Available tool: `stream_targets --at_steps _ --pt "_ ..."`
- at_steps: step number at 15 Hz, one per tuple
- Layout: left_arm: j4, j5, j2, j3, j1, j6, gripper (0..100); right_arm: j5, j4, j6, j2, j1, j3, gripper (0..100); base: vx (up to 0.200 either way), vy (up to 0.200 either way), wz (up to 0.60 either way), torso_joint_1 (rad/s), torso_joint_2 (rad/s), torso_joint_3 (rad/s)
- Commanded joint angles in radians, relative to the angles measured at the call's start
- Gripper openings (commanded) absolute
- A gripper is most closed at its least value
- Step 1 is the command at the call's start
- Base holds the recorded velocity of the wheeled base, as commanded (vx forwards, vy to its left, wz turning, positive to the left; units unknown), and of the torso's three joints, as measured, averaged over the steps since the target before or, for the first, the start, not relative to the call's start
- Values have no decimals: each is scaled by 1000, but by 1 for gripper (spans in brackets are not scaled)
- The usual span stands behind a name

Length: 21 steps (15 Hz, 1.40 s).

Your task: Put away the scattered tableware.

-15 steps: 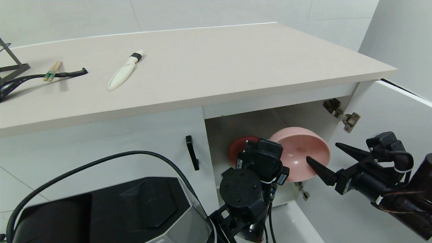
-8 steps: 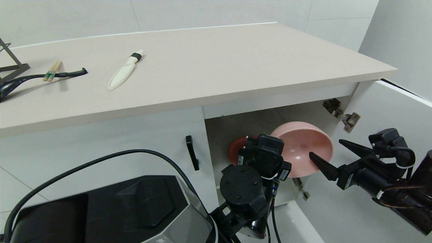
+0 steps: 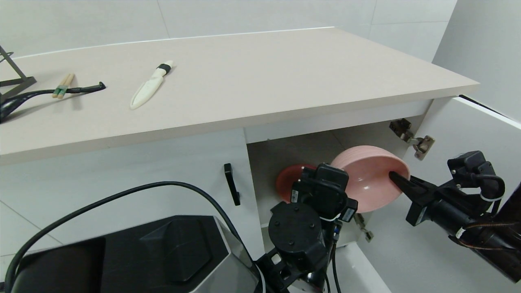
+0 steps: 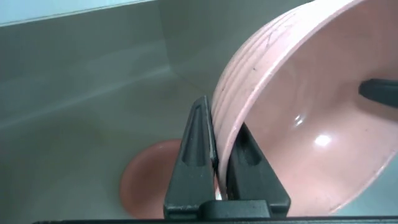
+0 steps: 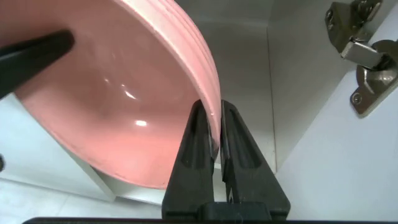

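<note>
A pink bowl [image 3: 364, 179] hangs tilted in the open cabinet's mouth, its hollow facing me. My left gripper [image 4: 219, 152] is shut on the rim on one side of the bowl [image 4: 298, 118]. My right gripper [image 3: 398, 180] is shut on the opposite rim, one finger inside and one outside the bowl [image 5: 124, 106], as the right wrist view [image 5: 214, 134] shows. A red plate [image 3: 288, 179] lies on the cabinet floor behind the bowl and is also seen as a red plate [image 4: 146, 183] under the left gripper.
The cabinet's right door [image 3: 468, 134] stands open, with a metal hinge [image 3: 412, 138] beside the bowl. The left door is closed, with a black handle [image 3: 232, 184]. On the countertop [image 3: 264, 77] lie a cream knife [image 3: 149, 86], chopsticks [image 3: 62, 85] and a black ladle [image 3: 49, 92].
My right gripper went from open near the bowl to shut on its right rim. The bowl and left gripper shifted slightly up and right.
</note>
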Motion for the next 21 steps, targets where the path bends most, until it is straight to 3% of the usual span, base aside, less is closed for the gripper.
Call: stream_targets --at_steps 1,3,6,7,8,9,10,12,14,17,20,21 --pt "-1 2 -17 27 -21 1 100 2 -1 0 0 -1 0 0 0 0 0 0 0 0" --pt "-1 -12 -87 114 -30 -13 100 2 -1 0 3 -3 3 0 0 0 0 0 0 0" --pt "-1 -104 -222 258 -28 -93 100 2 -1 -2 17 -3 7 0 0 0 0 0 0 0" --pt "-1 -160 -297 331 -11 -173 100 2 -1 -2 29 -3 9 0 0 0 0 0 0 0" --pt "-1 -213 -331 377 4 -205 100 2 -1 -2 31 -3 11 0 0 0 0 0 0 0" --pt "-1 -326 -394 510 36 -222 100 2 -1 -2 31 -3 12 0 0 0 0 0 0 0" --pt "-1 -375 -417 564 42 -223 100 2 -1 -2 31 -4 12 0 0 0 0 0 0 0" --pt "-1 -601 -504 736 62 -257 100 2 -1 -2 32 -4 15 0 0 0 0 0 0 0" --pt "-1 -756 -581 840 65 -280 100 2 -1 -2 35 -4 15 0 0 0 0 0 0 0" --pt "-1 -970 -707 972 104 -271 100 2 -1 -2 37 -6 21 0 0 0 0 0 0 0" --pt "-1 -984 -891 1021 153 -271 100 2 -1 -2 40 -6 26 0 0 0 0 0 0 0" --pt "-1 -984 -940 1021 197 -254 100 2 -1 0 46 -6 24 0 0 0 0 0 0 0"
